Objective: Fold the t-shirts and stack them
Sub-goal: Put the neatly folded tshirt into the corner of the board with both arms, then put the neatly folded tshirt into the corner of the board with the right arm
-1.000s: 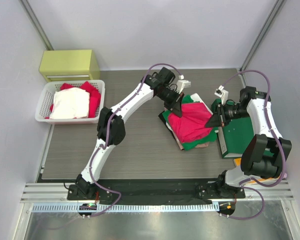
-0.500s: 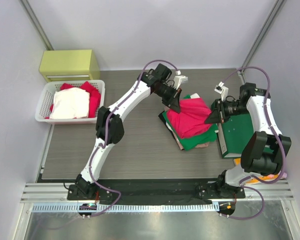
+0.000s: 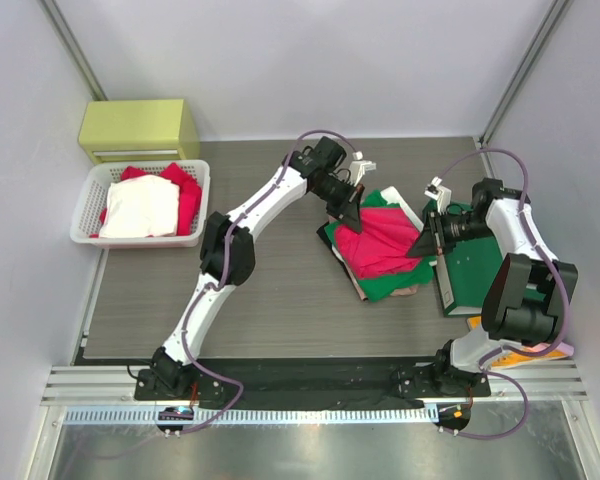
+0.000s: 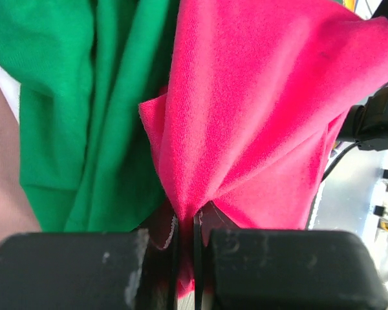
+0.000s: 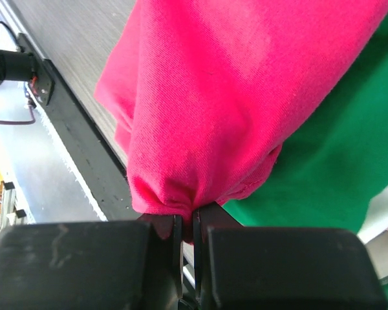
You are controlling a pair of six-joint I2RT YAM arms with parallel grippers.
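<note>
Step in hand: folding the red shirt onto the stack. Left gripper and right gripper are each clamped on a bunched edge, spreading it over the green shirt beside the dark folder. Next move likely calls for laying it flat with edges aligned, then releasing both

On the counter, right of centre, the top t-shirt lies over the middle t-shirt. The lowest t-shirt shows at the stack's near edge. The left hand pinches the top t-shirt's rear-left edge, the right hand its right edge. A folder lies just right of the stack. At the far left a basket holds cloths, with a box behind it.
</note>
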